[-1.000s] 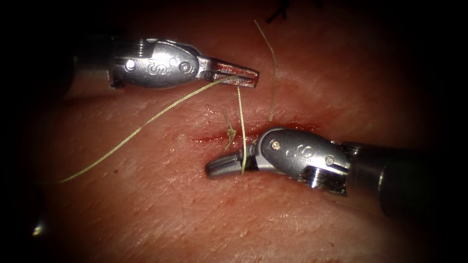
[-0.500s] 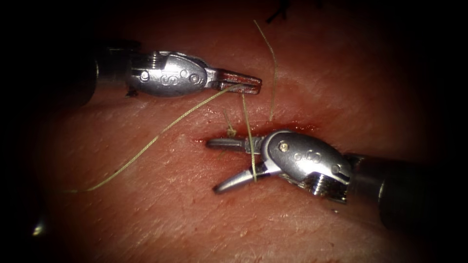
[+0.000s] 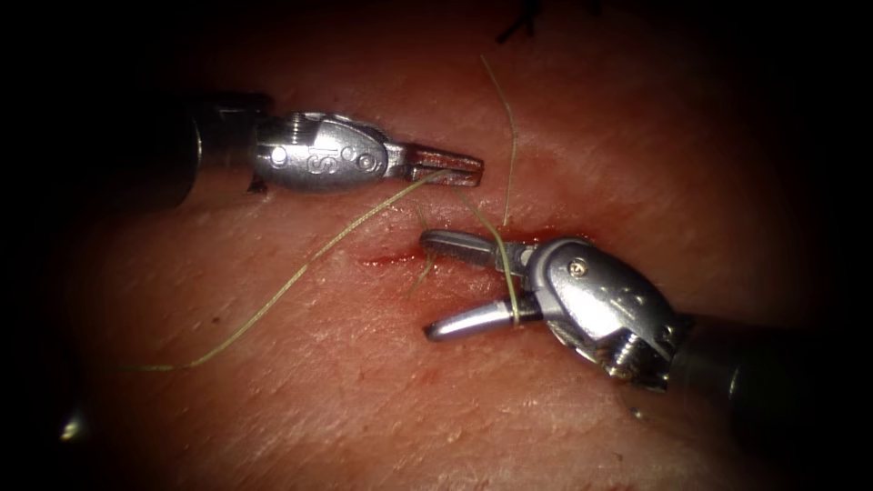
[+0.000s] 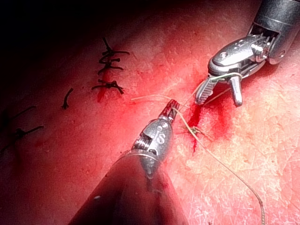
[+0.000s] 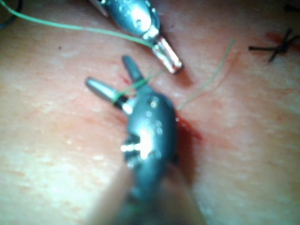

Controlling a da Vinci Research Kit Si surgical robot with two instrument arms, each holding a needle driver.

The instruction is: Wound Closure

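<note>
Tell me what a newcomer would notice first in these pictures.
Probably the right tool, jaws spread wide over the red cut in the tissue, with pale thread draped across both jaws. Just above the cut, the left tool is shut on that thread, which trails off to the left. A curved needle can be seen by the thread's far end.

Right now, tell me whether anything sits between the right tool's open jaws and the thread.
Nothing visible does. The right tool has its jaws spread, and the thread already runs across both near their hinge, up to the left tool, whose jaws are shut on it.
</note>
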